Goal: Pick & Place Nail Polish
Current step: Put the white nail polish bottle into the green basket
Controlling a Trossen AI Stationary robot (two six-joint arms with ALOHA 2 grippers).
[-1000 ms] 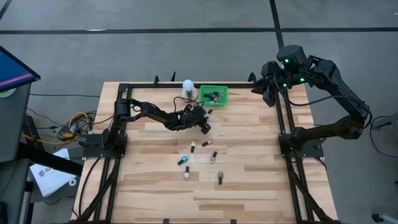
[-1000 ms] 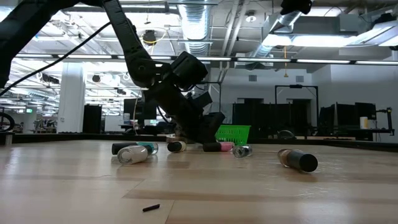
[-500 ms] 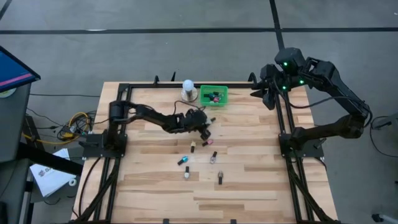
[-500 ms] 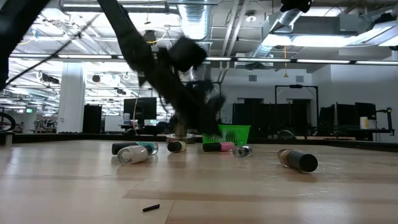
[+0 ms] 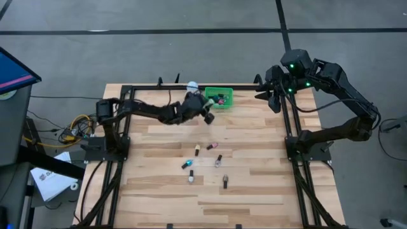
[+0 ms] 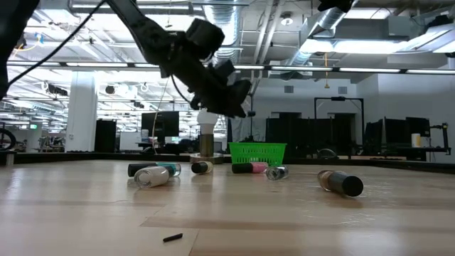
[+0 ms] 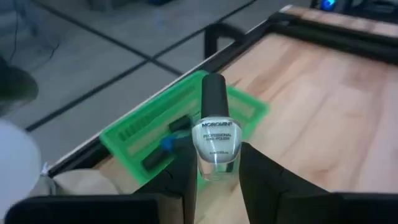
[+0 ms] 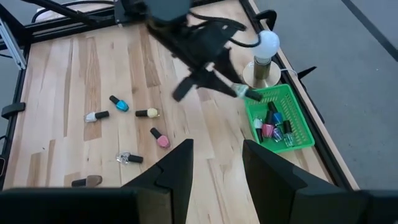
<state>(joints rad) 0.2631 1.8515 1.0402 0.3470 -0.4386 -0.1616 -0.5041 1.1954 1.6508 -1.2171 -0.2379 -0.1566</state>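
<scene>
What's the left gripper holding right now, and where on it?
A clear nail polish bottle, pinched at the lower glass body by the left gripper; its dark cap is free.

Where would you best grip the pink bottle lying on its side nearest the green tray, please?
Probably across the pink bottle's squat body, coming straight down from above with the fingers either side of its long axis. It lies flat on the table with bare wood around it, and its slim dark cap offers less to hold.

High view looked straight down on the whole table [image 5: 254,184]. Low view sat at tabletop height, facing level into the room. Left wrist view was close above the green tray [image 7: 134,134]. Right wrist view looked from farther off across the table. All four shared that tray.
</scene>
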